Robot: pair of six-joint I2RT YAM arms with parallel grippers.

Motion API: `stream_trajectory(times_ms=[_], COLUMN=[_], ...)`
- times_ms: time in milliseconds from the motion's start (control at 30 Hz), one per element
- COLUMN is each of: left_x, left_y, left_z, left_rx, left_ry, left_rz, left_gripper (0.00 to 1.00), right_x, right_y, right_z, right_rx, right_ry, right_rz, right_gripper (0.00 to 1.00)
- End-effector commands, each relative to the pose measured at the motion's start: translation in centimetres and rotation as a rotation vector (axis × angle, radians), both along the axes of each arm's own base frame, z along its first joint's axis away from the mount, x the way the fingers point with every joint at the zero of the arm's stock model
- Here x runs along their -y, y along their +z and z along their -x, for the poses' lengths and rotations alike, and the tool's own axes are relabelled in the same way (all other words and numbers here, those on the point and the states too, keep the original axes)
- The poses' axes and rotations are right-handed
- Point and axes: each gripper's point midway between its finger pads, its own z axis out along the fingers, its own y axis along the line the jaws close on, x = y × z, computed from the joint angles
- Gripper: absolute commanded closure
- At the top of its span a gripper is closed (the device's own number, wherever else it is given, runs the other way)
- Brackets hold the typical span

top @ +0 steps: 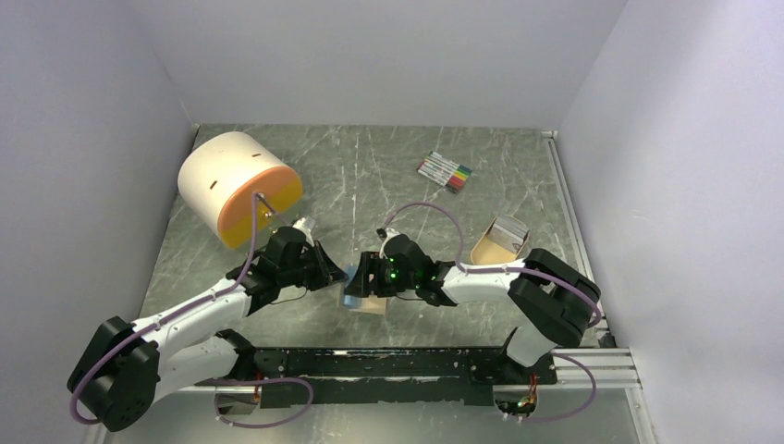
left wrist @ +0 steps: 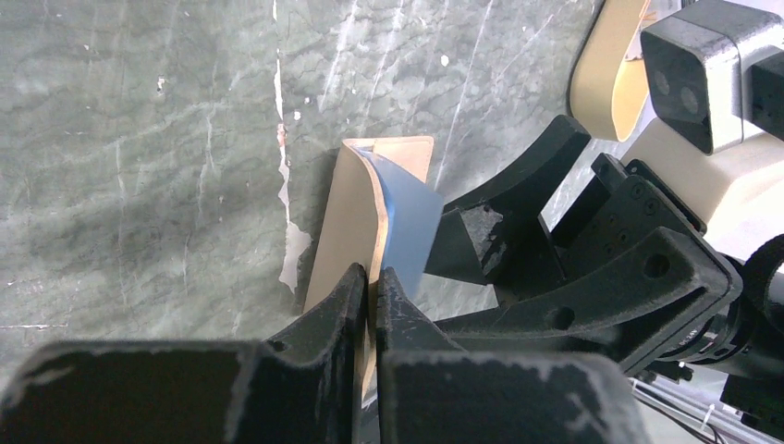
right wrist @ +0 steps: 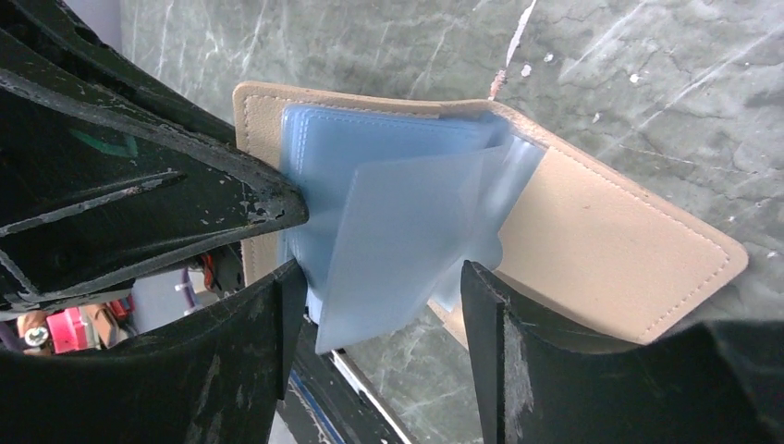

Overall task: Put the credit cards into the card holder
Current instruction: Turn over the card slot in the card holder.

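The card holder (top: pixel 368 303) lies open at the near middle of the table, a tan wallet (right wrist: pixel 601 250) with pale blue sleeves (right wrist: pixel 388 213) fanned up. My left gripper (left wrist: pixel 373 277) is shut on the edge of its tan cover (left wrist: pixel 347 217), also seen from above (top: pixel 338 271). My right gripper (right wrist: pixel 379 291) is open and empty, its fingers either side of the loose sleeves, facing the left gripper (top: pixel 363 277). The credit cards (top: pixel 509 227) are a whitish-grey stack standing in the tan tray at the right, away from both grippers.
The tan open-topped tray (top: pixel 488 250) sits behind the right arm. A bundle of coloured marker pens (top: pixel 445 171) lies at the back. A big white and orange cylinder (top: pixel 238 185) lies on its side at the back left. White walls stand on three sides.
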Motion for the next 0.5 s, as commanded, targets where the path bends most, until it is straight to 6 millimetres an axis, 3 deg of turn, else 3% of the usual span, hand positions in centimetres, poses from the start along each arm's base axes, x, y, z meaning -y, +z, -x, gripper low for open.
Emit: stream_trajectory(times_ms=[0,467], left_x=[-0.2,-1.3], left_y=[-0.3,-2.7], left_z=[0.1,0.2], left_rx=[0.008,-0.016], left_ry=[-0.004,0.001], left_rz=[-0.025,-0.110], left_gripper=[0.91,0.91], right_x=[0.9,3.1], right_y=[-1.2,0.2], right_z=[-0.8,-1.7], right_rx=[0.024,0.116], right_ry=[-0.037,-0.066], right_rz=[0.073,0.166], right_gripper=[0.36,0.29])
